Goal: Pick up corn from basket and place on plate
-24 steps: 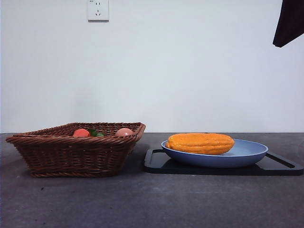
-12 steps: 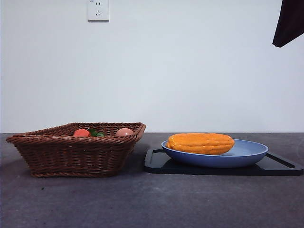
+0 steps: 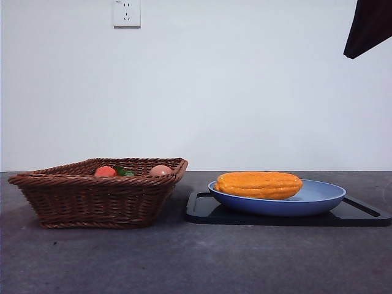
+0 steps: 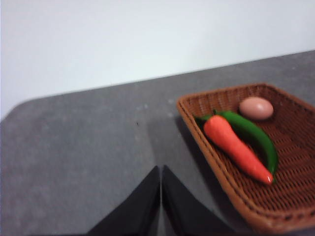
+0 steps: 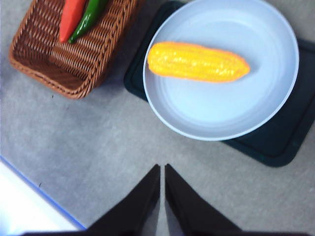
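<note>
The orange-yellow corn [image 3: 258, 185] lies on its side in the blue plate [image 3: 318, 199], seen from above as corn [image 5: 198, 62] across the plate [image 5: 216, 113]. The brown wicker basket [image 3: 92, 196] stands left of the plate. My right gripper [image 5: 162, 169] is shut and empty, high above the table in front of the plate; a dark arm tip [image 3: 369, 24] shows at the top right corner of the front view. My left gripper [image 4: 161, 172] is shut and empty, over bare table beside the basket [image 4: 216, 167].
The plate rests on a flat black tray [image 3: 202, 211]. The basket holds an orange-red carrot [image 4: 236, 147], a green pepper [image 4: 256, 137] and a peach-coloured egg-shaped thing [image 4: 256, 107]. A wall socket [image 3: 127, 12] hangs on the white wall behind.
The dark arm tip at the top right corner of the front view has shifted slightly up and to the left. The corn, plate and basket have not moved.
</note>
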Controlling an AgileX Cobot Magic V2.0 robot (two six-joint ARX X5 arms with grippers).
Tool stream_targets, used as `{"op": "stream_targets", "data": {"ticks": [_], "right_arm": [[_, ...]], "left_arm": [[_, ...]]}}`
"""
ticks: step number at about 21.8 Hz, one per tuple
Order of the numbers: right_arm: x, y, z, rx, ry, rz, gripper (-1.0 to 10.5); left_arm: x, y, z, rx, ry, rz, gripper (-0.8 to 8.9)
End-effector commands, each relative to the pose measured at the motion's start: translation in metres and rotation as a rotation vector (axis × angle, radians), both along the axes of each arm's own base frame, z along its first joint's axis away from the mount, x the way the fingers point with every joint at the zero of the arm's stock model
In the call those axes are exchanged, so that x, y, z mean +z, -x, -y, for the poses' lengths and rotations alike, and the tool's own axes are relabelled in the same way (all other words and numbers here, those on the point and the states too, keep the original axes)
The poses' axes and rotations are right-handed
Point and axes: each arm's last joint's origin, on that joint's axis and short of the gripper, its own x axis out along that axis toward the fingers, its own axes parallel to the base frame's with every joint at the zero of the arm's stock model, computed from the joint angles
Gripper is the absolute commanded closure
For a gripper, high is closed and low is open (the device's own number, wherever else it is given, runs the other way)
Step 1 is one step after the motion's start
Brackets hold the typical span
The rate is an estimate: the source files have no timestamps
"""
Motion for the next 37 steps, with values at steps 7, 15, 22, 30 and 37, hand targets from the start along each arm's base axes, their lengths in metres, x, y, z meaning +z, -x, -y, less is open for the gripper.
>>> {"op": "stream_targets", "data": {"ticks": [7,15,22,30,37], "right_arm": [[0.006,-0.008,-0.002,0.004,-0.016,0.080,9.4],[0.011,-0.015,-0.003,0.005,-0.033,0.169,9.4],[0.017,-0.021,-0.005,0.004,-0.051,0.259,9.4],[0.026,-0.027,-0.006,0.004,-0.072,0.374,9.4],[0.033,-0.033,-0.007,0.005,-0.091,0.473,9.4]], "left_arm": [[-0.013,0.008,0.000,0.024,0.030,-0.096,8.06],[-0.032,0.009,0.000,0.039,0.071,-0.105,8.06],[-0.037,0.008,0.000,0.041,0.082,-0.122,8.06],[-0.037,0.008,0.000,0.041,0.085,-0.118,8.06],[-0.037,0.008,0.000,0.041,0.085,-0.118,8.06]]}}
